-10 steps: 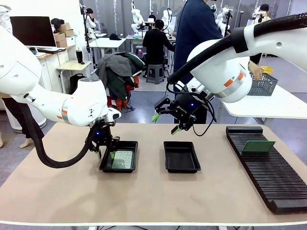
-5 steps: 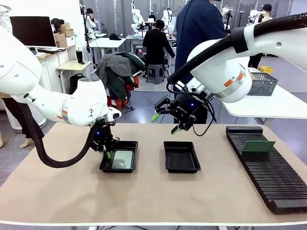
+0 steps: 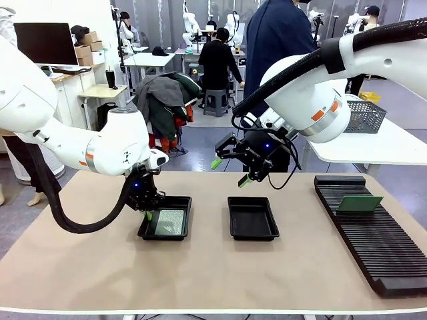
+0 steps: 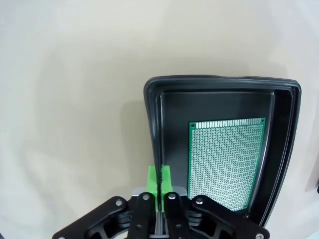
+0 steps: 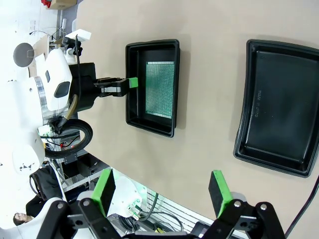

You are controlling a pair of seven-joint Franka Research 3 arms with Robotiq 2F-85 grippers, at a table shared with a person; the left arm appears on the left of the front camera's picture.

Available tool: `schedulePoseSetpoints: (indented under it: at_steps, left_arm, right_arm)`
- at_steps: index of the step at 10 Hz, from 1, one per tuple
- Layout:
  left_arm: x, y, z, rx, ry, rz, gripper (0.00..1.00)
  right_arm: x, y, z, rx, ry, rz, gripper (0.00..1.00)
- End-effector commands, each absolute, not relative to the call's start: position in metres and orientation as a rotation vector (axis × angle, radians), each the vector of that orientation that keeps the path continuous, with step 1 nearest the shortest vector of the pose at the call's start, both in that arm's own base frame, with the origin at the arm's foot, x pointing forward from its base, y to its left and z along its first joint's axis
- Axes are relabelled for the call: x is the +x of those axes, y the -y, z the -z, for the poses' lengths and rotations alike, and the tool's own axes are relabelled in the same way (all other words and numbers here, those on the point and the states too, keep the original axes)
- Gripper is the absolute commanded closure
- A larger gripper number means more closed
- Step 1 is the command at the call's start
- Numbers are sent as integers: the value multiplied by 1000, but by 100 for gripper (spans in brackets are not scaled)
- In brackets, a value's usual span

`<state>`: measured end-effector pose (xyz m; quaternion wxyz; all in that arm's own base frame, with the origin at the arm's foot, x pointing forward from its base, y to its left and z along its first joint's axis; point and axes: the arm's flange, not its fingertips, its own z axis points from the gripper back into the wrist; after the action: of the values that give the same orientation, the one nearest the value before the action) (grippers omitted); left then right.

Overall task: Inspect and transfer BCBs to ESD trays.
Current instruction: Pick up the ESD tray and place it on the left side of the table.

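A green BCB (image 3: 170, 221) lies flat in the left ESD tray (image 3: 163, 238). My left gripper (image 3: 147, 215) is shut, pads pinching that tray's left rim between them. The left wrist view has the shut left gripper (image 4: 159, 177) on the rim (image 4: 219, 79) and the BCB (image 4: 227, 162) to its right. The middle ESD tray (image 3: 252, 217) holds nothing. My right gripper (image 3: 229, 172) hangs open above it. From the right wrist, the open right gripper (image 5: 162, 186) looks down on the BCB (image 5: 160, 89), its tray (image 5: 149, 129) and the bare tray (image 5: 279, 107).
A long black slotted rack (image 3: 373, 247) lies at the right with another green board (image 3: 359, 203) standing in it. A person in dark blue (image 3: 273, 40) stands at the far side. A grey mesh basket (image 3: 365, 119) sits on the side table.
The left gripper's fingers have closed on the rim beside the board in the left tray and shifted slightly left. The right arm has not moved.
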<state>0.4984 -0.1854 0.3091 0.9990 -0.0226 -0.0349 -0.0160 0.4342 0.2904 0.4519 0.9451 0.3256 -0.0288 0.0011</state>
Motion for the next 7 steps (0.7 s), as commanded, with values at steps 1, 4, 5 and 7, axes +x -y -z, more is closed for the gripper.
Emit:
schedulePoseSetpoints:
  at_steps: [1,4,5,7]
  left_arm:
    - [496,187,-305,-11,79,-40,100]
    - [498,185,-309,-45,70,32,100]
    - [498,185,-309,-45,70,32,100]
    - [498,185,-309,-45,69,16,97]
  right_arm:
    - [435,-291,-451,658,59,2,0]
    - [435,-291,-451,658,59,2,0]
    - [435,-291,-451,658,59,2,0]
    - [435,-291,-451,658,59,2,0]
